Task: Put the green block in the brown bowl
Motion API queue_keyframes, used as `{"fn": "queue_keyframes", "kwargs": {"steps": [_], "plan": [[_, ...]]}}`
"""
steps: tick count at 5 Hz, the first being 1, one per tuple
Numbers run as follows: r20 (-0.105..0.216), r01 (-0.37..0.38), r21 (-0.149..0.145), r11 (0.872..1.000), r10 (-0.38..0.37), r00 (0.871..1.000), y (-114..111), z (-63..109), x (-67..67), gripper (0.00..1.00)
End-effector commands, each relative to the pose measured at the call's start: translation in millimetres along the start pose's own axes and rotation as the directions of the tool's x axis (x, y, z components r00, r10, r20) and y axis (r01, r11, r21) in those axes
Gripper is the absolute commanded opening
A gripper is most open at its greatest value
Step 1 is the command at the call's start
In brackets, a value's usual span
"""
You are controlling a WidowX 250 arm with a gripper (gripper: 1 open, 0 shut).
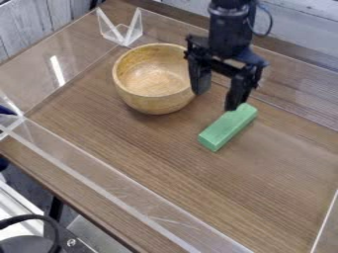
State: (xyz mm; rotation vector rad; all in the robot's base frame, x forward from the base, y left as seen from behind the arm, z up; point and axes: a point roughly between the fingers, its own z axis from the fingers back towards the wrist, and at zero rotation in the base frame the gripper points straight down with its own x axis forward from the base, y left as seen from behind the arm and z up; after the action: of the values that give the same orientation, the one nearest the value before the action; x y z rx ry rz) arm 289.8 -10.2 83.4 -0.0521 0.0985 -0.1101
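The green block [226,128] lies flat on the wooden table, right of the brown bowl [156,79]. The bowl is upright and holds nothing. My gripper [222,92] points down with its black fingers spread wide and nothing between them. It hangs just beyond the block's upper end, between the bowl's right rim and the block, without touching either as far as I can see.
A clear plastic stand [121,27] sits at the back left behind the bowl. Low transparent walls [53,148] edge the table on the left and front. Bare wood surface stretches in front of the block.
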Motion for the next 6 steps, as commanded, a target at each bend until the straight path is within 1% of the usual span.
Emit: {"fn": "queue_keyframes", "kwargs": {"steps": [1,2,3,4,5,6], "plan": [[0.035,0.078,-0.007,0.997,-0.077,0.996,-2,-5.4,7.7,1.0],[0.027,0.16,-0.017,0.987,-0.159,0.987,-5,-23.4,12.2,1.0],[0.02,0.208,-0.02,0.978,-0.207,0.978,-6,-36.0,14.9,1.0],[0.012,0.23,-0.026,0.973,-0.229,0.973,-5,-43.8,16.1,0.0],[0.01,0.173,0.018,0.985,-0.173,0.985,-8,-32.3,16.3,0.0],[0.017,0.122,0.051,0.991,-0.123,0.992,-10,-20.9,17.6,0.0]]}}
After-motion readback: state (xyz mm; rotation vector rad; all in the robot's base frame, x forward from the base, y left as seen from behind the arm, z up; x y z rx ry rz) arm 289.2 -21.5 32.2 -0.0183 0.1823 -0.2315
